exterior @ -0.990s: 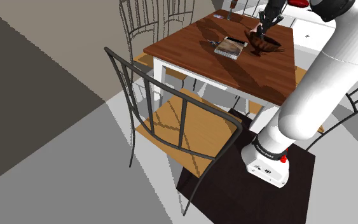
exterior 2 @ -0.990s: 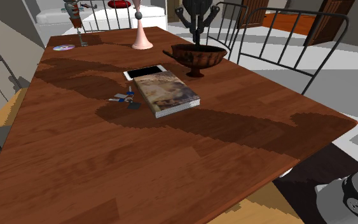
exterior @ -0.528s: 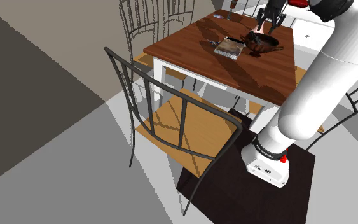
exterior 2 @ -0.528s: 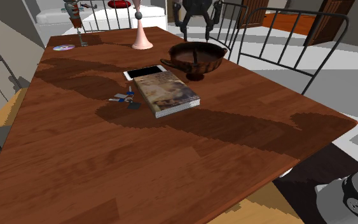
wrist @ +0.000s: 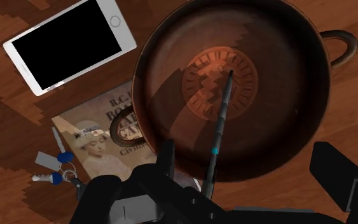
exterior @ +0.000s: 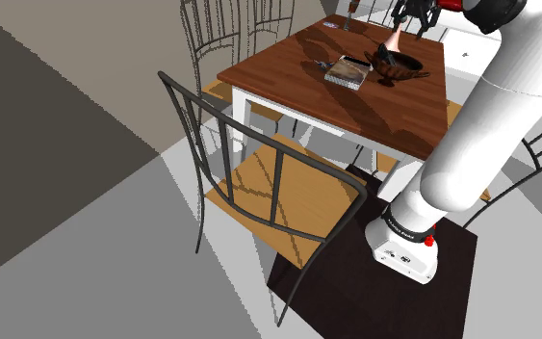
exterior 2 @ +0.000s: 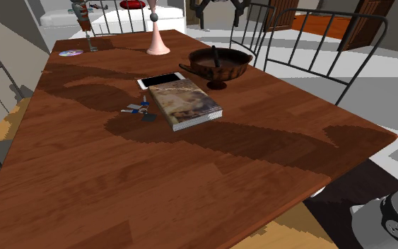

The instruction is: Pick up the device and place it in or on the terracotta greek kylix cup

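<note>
The brown kylix cup (wrist: 279,70) stands on the wooden table (exterior 2: 190,177) beside a book. A thin dark stick-like device (wrist: 220,121) with a small blue ring lies inside the bowl, leaning from its middle up to the rim. My gripper (wrist: 250,168) hangs straight above the cup, open, its two black fingers wide apart and touching nothing. From the second exterior view the cup (exterior 2: 218,67) holds the device (exterior 2: 216,56), and the gripper (exterior 2: 218,6) is well above it at the picture's top edge. The shoulder view has the gripper (exterior: 416,24) over the cup (exterior: 399,65).
A white phone (wrist: 69,43), a book (wrist: 95,137) and blue keys (wrist: 53,167) lie next to the cup. A pink vase (exterior 2: 156,35) and a disc (exterior 2: 67,52) sit at the table's far side. Wire-backed chairs (exterior: 269,183) ring the table.
The gripper, shut low at the cup a second ago, has opened and risen. The device has left the fingers and now rests in the bowl.
</note>
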